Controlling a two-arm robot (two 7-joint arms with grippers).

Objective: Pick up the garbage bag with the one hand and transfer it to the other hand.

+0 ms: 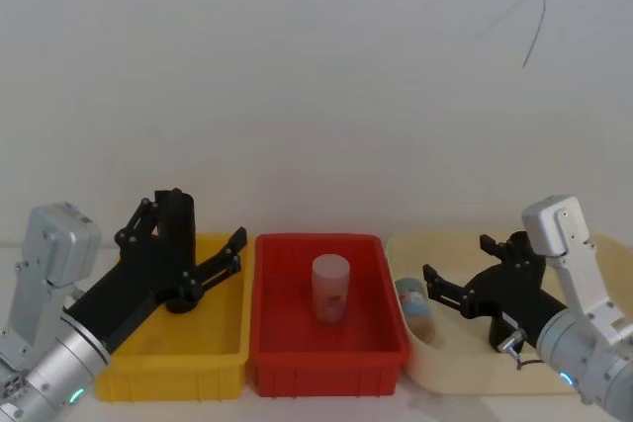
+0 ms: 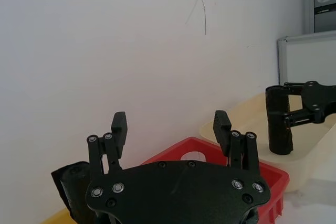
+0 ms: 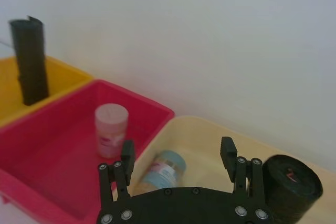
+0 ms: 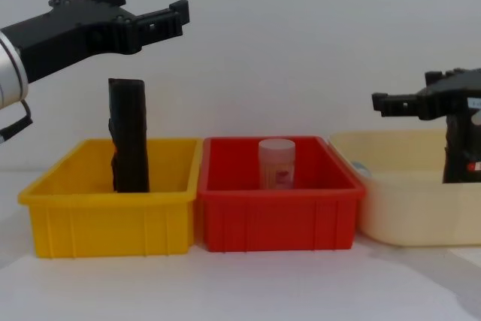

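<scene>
At the lower right of the head view, the right gripper (image 1: 457, 274) hovers with fingers spread, empty, just beside the garbage bag (image 4: 458, 157), likely lining up a grasp. The bag stands upright, long axis vertical, in the cream tub (image 4: 398, 216). The left gripper (image 4: 146, 16) waits released, upper left.

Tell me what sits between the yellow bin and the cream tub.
In the chest view, the red plastic bin fills the stretch between the yellow plastic bin and the cream plastic tub. A translucent pink-labelled jar stands upright inside it.
</scene>
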